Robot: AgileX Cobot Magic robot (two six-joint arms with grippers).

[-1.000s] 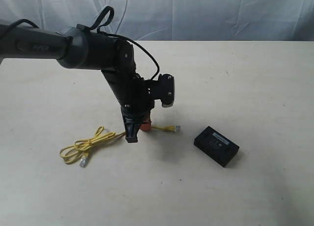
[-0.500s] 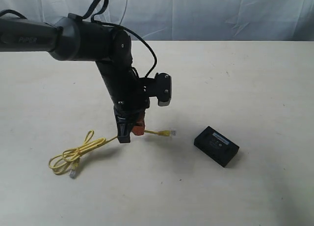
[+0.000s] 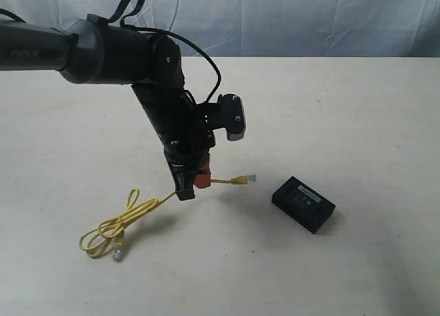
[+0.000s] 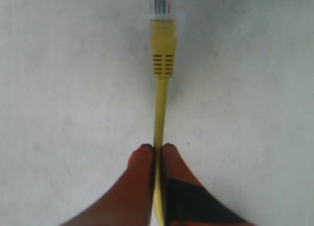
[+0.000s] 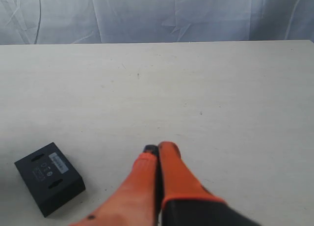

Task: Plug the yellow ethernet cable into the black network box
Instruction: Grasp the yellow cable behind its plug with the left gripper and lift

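My left gripper (image 3: pixel 198 181) (image 4: pixel 156 148) is shut on the yellow ethernet cable (image 3: pixel 130 209) (image 4: pixel 160 103), a short way behind one plug. That clear plug (image 3: pixel 250 178) (image 4: pixel 162 2) sticks out to the right, lifted above the table and pointing toward the black network box (image 3: pixel 303 203) (image 5: pixel 49 178). The box lies flat on the table, a short gap to the right of the plug. The cable's other end trails down left in a loop, its second plug (image 3: pixel 117 254) resting on the table. My right gripper (image 5: pixel 158 150) is shut and empty, to the right of the box.
The pale table (image 3: pixel 357 110) runs wide around the box. A white cloth backdrop (image 3: pixel 289 17) hangs behind the far edge. The left arm's black body (image 3: pixel 124 55) reaches in from the left.
The left gripper, still holding the cable, swung left and then back right and slightly up. The held plug now sits higher and closer to the box; the looped tail dragged along the table.
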